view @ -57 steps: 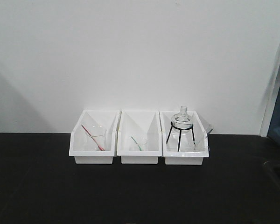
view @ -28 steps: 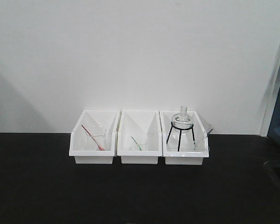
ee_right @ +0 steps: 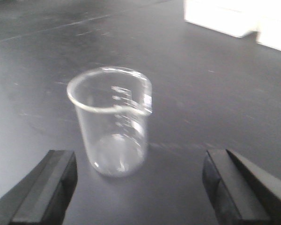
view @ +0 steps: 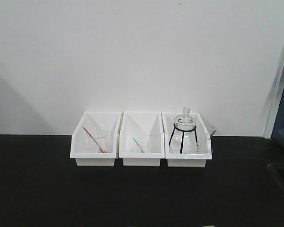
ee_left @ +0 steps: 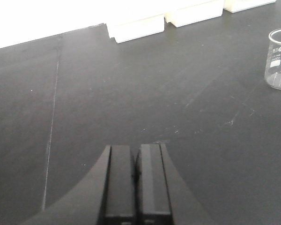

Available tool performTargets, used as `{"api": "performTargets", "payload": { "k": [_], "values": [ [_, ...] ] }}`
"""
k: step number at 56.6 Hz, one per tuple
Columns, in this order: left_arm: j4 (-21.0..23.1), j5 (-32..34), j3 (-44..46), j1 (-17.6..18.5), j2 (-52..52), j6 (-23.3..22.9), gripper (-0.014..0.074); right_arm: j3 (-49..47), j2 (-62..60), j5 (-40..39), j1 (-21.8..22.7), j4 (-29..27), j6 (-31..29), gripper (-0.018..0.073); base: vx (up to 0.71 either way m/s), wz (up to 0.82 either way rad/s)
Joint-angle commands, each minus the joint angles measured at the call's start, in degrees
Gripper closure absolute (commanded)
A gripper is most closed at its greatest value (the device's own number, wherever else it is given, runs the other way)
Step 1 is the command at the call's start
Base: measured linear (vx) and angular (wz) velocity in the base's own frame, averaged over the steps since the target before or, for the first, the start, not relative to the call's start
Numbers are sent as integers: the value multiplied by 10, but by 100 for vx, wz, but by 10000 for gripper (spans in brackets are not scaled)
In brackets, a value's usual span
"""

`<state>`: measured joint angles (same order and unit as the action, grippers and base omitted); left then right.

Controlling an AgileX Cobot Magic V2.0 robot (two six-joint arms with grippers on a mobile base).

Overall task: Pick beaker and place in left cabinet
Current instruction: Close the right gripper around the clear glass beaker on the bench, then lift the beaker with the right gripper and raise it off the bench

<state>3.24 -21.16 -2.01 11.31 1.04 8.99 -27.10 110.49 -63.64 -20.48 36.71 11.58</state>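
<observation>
Between the wide-apart fingers (ee_right: pixel 42 187) of the right gripper (ee_right: pixel 138 185) stands the beaker (ee_right: pixel 110 122), upright on the black bench (ee_right: pixel 234 93), mouth up and empty, nearer the left finger than the right and touched by neither; the step in hand looks like the approach to the pick, with the grasp not yet made. Next, I judge, the gripper needs to centre on the glass, go forward until the pads flank its wall, and shut gently, since thin glass can slip or tip; after that comes the carry to the left cabinet, the leftmost of the white bins. The left gripper (ee_left: pixel 136 151) hangs low over bare bench with its fingers pressed together, holding nothing; the beaker shows at the right edge of its view, well apart. Farther off, three white bins (view: pixel 141 161) stand in a row, one holding a round flask (view: pixel 185 124) on a tripod. White printed graduations mark the beaker, too blurred to read; no brand is legible.
</observation>
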Motion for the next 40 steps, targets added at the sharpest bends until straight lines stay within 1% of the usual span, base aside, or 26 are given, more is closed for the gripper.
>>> {"api": "performTargets", "payload": {
  "k": [1, 10, 21, 33, 40],
  "values": [
    [3, 47, 11, 3, 6, -1, 603, -33, -1, -37, -17, -11, -4, -44, 0, 0],
    [3, 47, 11, 3, 6, -1, 603, -82, 26, -4, -44, -18, 32, -44, 0, 0],
    [3, 47, 11, 3, 6, -1, 603, -135, 51, 15, -70, -20, 36, -44, 0, 0],
    [3, 47, 11, 3, 6, -1, 603, -191, 84, 28, -76, -17, 56, -38, 0, 0],
    [3, 47, 11, 3, 6, -1, 603, -200, 93, 28, -76, -18, 57, -22, 0, 0]
  ]
}}
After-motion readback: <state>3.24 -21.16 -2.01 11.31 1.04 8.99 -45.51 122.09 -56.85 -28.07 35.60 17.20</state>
